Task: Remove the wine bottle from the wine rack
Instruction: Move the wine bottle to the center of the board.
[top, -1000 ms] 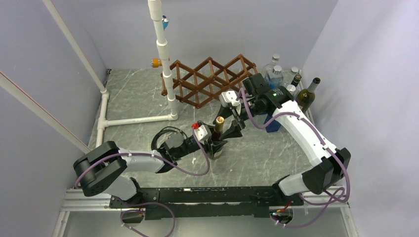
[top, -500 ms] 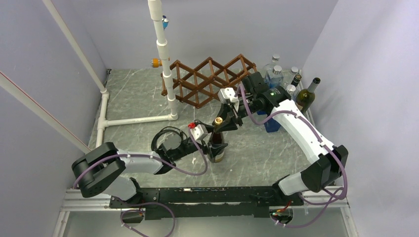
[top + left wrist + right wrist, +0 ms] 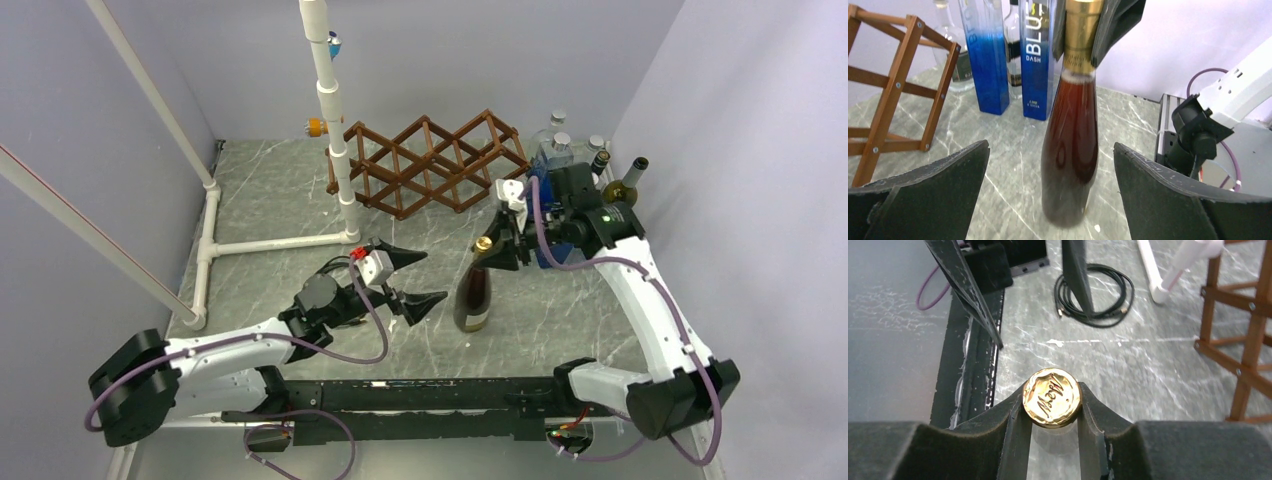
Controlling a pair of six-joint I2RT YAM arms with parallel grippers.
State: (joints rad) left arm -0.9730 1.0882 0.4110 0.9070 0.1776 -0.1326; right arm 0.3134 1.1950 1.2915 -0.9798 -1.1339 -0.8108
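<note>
My right fingers clamp the gold-foil neck of the wine bottle — left fingers gape wide, bottle upright just ahead.

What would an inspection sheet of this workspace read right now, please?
Surface: grey marbled table.
Job's things: wine bottle hanging from the right gripper, off the wine rack.
Clutter: spare bottles in the far right corner.
Grippers: right gripper shut on the bottle's gold cap; left gripper open, apart from it.
Cables: purple cables along both arms; black cable coil on the table.
Surroundings: white pipe frame beside the rack; lilac walls.
</note>
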